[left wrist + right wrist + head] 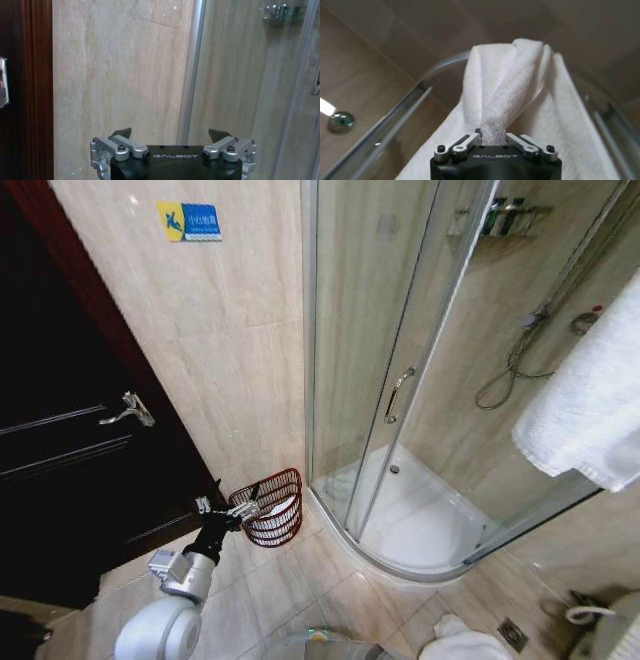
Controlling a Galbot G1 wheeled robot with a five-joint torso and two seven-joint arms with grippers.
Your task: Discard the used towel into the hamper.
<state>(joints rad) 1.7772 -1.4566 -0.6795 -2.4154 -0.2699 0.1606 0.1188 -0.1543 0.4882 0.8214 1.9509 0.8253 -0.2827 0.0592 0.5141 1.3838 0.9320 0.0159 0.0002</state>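
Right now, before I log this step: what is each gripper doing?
Left gripper: open, holding nothing, beside the hamper.
Right gripper: shut on the white towel.

Floor's [300, 580] all beige tile, laid on a diagonal, pretty standard bathroom stuff. Sitting on it near the wall corner is the hamper [270, 508], a little dark red wire basket, tucked between the dark door [70, 470] and the shower stall [440, 380]. It's just beside the curved base of the shower. The white shower tray [420, 525] sits on the floor too, rounded front edge, with a small drain in it. Down at the bottom edge there's a white towel [462, 642] bunched up on the tiles, and next to it a small square floor drain [512, 635].
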